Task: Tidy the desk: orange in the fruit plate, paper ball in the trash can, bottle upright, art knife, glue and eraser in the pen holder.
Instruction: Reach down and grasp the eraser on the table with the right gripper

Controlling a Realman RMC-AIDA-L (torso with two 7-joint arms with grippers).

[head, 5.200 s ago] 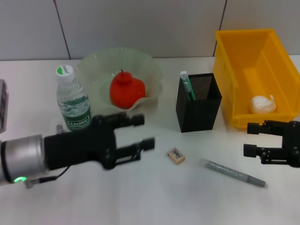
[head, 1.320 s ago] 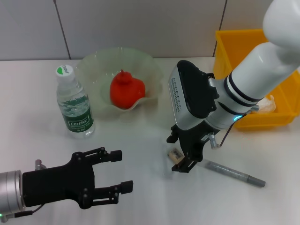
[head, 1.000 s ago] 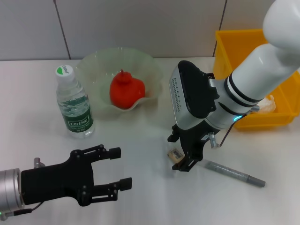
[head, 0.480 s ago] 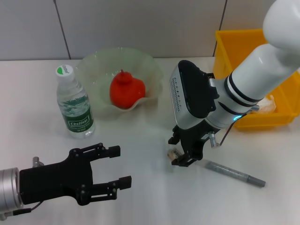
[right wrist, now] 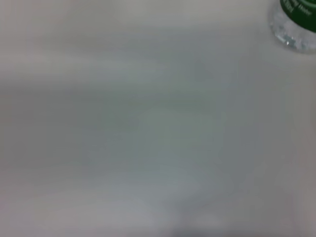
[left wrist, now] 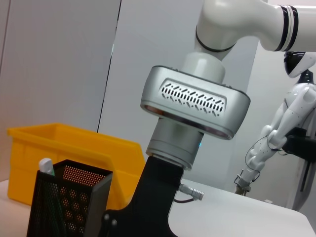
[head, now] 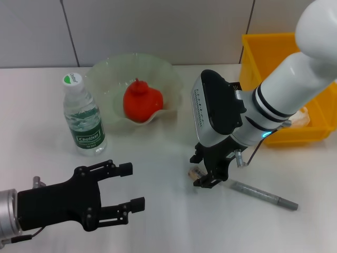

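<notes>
Jaws of the right gripper [head: 204, 177] part open around the eraser [head: 195, 172]; left gripper [head: 129, 190] spread, empty. Orange [head: 142, 101] plated, bottle [head: 82, 117] upright; eraser unstowed.

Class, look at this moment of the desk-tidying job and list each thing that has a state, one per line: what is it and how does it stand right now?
orange: in the fruit plate
bottle: upright, capped
paper ball: in the trash can
eraser: between the right pincer's fingers, at the desk
pen holder: upright, a glue stick inside
art knife: lying on the desk
left pincer: open, empty
</notes>
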